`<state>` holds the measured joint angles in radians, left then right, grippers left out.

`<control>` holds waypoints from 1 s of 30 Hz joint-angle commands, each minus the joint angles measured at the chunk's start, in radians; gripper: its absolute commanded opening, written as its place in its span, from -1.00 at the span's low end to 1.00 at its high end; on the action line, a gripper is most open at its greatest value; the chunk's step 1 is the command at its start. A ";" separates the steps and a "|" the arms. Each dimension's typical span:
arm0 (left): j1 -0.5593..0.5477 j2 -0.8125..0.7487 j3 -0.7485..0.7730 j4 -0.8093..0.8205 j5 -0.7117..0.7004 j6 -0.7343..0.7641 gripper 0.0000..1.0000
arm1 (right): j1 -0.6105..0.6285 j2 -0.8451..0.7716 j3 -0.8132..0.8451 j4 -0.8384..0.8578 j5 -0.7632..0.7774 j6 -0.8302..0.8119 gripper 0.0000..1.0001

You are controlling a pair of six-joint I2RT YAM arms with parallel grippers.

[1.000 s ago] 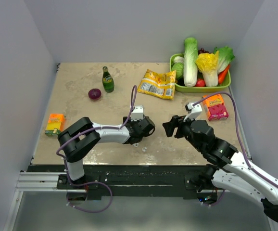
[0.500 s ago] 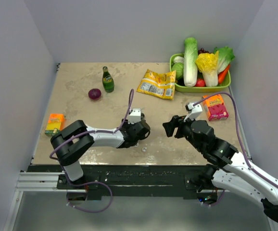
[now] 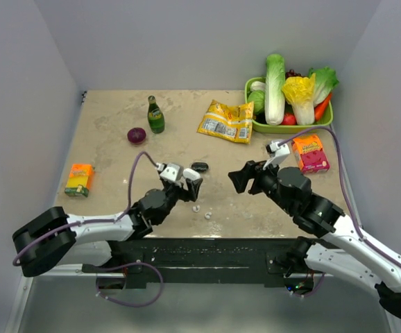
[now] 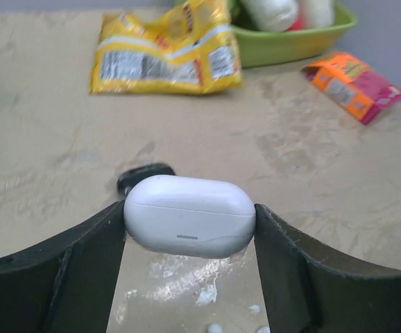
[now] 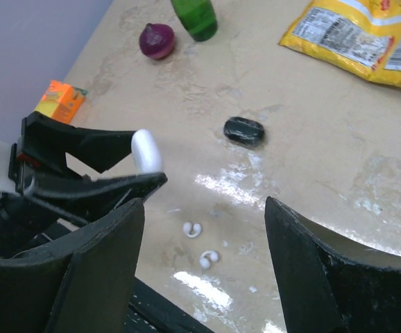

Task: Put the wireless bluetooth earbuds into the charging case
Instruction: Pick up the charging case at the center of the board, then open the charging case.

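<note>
My left gripper (image 4: pixel 190 214) is shut on the closed white charging case (image 4: pixel 189 216), gripping its two ends and holding it above the table; this shows in the top view (image 3: pixel 191 174) and the right wrist view (image 5: pixel 147 151). Two tiny white earbuds (image 3: pixel 195 207) (image 3: pixel 209 216) lie on the table near the front edge, just below and right of the case. They also show in the right wrist view (image 5: pixel 192 229) (image 5: pixel 208 259). My right gripper (image 3: pixel 236 180) is open and empty, hovering right of the case, its jaws above and to the right of the earbuds.
A small black oval object (image 3: pixel 199 166) lies just behind the case. Farther back are a green bottle (image 3: pixel 156 115), a red onion (image 3: pixel 137 135) and a yellow snack bag (image 3: pixel 226 121). A green vegetable tray (image 3: pixel 291 127) and an orange-pink box (image 3: pixel 310 154) are right; an orange box (image 3: pixel 80 178) is left.
My left arm has swung its elbow out to the left, and its gripper has lifted the case off the table. The earbuds now lie uncovered. My right gripper has shifted slightly left.
</note>
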<state>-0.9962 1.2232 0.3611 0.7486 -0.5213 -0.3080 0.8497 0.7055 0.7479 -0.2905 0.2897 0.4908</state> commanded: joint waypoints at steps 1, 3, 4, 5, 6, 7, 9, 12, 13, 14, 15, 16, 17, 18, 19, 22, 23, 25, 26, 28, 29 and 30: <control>-0.004 -0.027 -0.210 0.743 0.314 0.320 -1.00 | -0.001 0.052 0.097 0.053 -0.182 -0.063 0.47; -0.004 0.002 -0.299 1.005 0.443 0.389 -1.00 | 0.000 0.072 0.122 0.054 -0.225 -0.070 0.47; -0.004 0.031 -0.318 1.064 0.466 0.432 -1.00 | 0.000 0.075 0.128 0.054 -0.250 -0.084 0.48; -0.004 0.045 -0.338 1.110 0.509 0.451 -1.00 | -0.001 0.086 0.143 0.056 -0.268 -0.089 0.48; -0.002 0.051 -0.343 1.147 0.515 0.472 -1.00 | -0.001 0.091 0.152 0.045 -0.282 -0.092 0.49; -0.002 0.050 -0.335 1.138 0.555 0.483 -1.00 | 0.000 0.103 0.162 0.037 -0.288 -0.098 0.49; -0.002 0.053 -0.323 1.132 0.615 0.488 -1.00 | 0.000 0.144 0.185 0.002 -0.326 -0.104 0.49; -0.002 0.067 -0.315 1.147 0.664 0.480 -1.00 | 0.000 0.198 0.199 -0.033 -0.376 -0.120 0.50; -0.004 0.064 -0.310 1.147 0.678 0.477 -1.00 | 0.000 0.206 0.194 -0.033 -0.391 -0.121 0.50; -0.004 0.059 -0.307 1.147 0.708 0.472 -1.00 | 0.000 0.213 0.183 -0.029 -0.405 -0.121 0.50; -0.004 0.049 -0.304 1.147 0.724 0.466 -1.00 | 0.000 0.224 0.177 -0.023 -0.435 -0.121 0.50; -0.005 0.044 -0.303 1.146 0.734 0.466 -1.00 | 0.000 0.227 0.170 -0.018 -0.449 -0.118 0.50; -0.004 0.038 -0.301 1.146 0.735 0.463 -1.00 | 0.000 0.232 0.160 -0.013 -0.458 -0.118 0.50; -0.005 0.027 -0.300 1.144 0.735 0.463 -1.00 | 0.000 0.236 0.157 -0.012 -0.465 -0.116 0.50; -0.005 0.022 -0.298 1.140 0.735 0.466 -1.00 | 0.000 0.244 0.151 -0.012 -0.468 -0.116 0.50; -0.005 0.001 -0.284 1.108 0.731 0.475 -1.00 | 0.000 0.262 0.140 0.001 -0.497 -0.116 0.49; -0.005 -0.004 -0.280 1.089 0.730 0.478 -1.00 | 0.002 0.268 0.133 0.010 -0.501 -0.116 0.48; -0.007 -0.008 -0.272 1.078 0.727 0.486 -1.00 | 0.002 0.285 0.117 0.016 -0.512 -0.115 0.46; -0.009 -0.008 -0.269 1.068 0.725 0.489 -1.00 | 0.002 0.291 0.111 0.027 -0.515 -0.115 0.45; -0.012 -0.011 -0.260 1.045 0.725 0.497 -1.00 | 0.000 0.314 0.097 0.034 -0.527 -0.115 0.42; -0.013 -0.011 -0.257 1.037 0.725 0.503 -1.00 | 0.002 0.321 0.093 0.046 -0.529 -0.115 0.41; -0.015 -0.013 -0.254 1.031 0.722 0.506 -1.00 | 0.002 0.327 0.088 0.051 -0.529 -0.112 0.39</control>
<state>-1.0008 1.2297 0.0689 1.2583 0.1795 0.1543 0.8501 1.0088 0.8574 -0.2958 -0.1951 0.3904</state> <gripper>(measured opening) 0.735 0.712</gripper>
